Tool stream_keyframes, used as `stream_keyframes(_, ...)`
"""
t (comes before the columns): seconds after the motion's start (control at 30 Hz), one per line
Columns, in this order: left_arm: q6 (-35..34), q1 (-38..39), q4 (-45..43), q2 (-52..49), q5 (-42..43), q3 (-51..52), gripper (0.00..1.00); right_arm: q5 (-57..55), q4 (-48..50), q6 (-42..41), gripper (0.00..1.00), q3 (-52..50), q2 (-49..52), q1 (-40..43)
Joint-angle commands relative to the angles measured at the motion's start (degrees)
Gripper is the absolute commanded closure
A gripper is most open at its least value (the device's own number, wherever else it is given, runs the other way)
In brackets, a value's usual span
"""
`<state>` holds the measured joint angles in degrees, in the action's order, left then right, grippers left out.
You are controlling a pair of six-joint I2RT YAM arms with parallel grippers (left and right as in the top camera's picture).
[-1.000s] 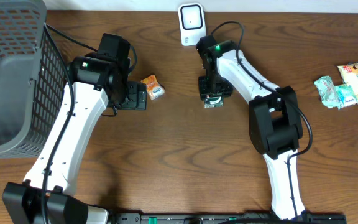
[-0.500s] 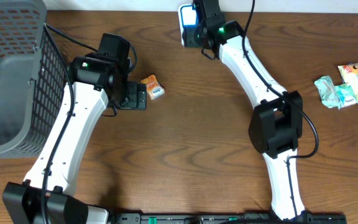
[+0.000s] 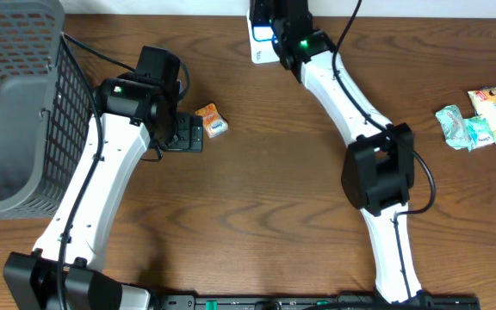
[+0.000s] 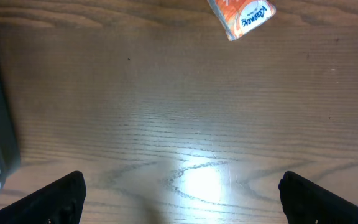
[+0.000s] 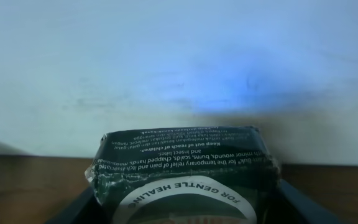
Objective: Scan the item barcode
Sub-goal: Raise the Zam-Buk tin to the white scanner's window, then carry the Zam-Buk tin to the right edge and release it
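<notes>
**Asker:** One item is up for scanning. Where is it?

**Me:** My right hand [image 5: 185, 208] is clamped on the dark packet [image 5: 182, 165], one finger down each side. I hold it raised in front of the white scanner [image 3: 259, 52] at the far edge of the counter [image 3: 257, 172]. A blue glow [image 5: 253, 81] shows on the pale surface ahead.

**Asker:** How do you do this step well?

**Me:** As I judge it, I should hold the packet steady with the barcode face square to the scanner. If nothing reads, I should tilt it slowly. I should not squeeze harder, because a crinkled wrapper could warp the bars.

**Asker:** What can't you make out?

**Me:** I can't see the barcode itself. My wrist view shows only small print about relief of pain and itch. From overhead, my own arm covers the packet and part of the scanner, so I cannot tell how close the two are.

**Asker:** And the other hand?

**Me:** My left hand [image 4: 182, 193] is spread wide and holds nothing. It sits high over the counter beside the basket [image 3: 15, 103], with an orange packet [image 4: 242, 15] lying beyond its fingertips.
</notes>
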<state>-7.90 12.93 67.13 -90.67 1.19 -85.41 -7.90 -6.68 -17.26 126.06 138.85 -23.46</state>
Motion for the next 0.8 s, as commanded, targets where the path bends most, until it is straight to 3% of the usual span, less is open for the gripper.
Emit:
stream_keyframes(0.0, -0.31, 0.02, 0.22, -0.13, -0.31, 0.13, 0.02, -1.70, 2.97, 1.57, 0.44, 0.90, 2.67, 0.52)
stream_keyframes(0.13, -0.31, 0.02, 0.22, -0.13, -0.31, 0.13, 0.02, -2.10, 6.95, 1.66, 0.44, 0.90, 4.55, 0.66)
stream_keyframes(0.77, -0.31, 0.02, 0.22, -0.13, -0.31, 0.13, 0.02, -4.04, 7.15, 1.64, 0.41, 0.90, 7.08, 0.90)
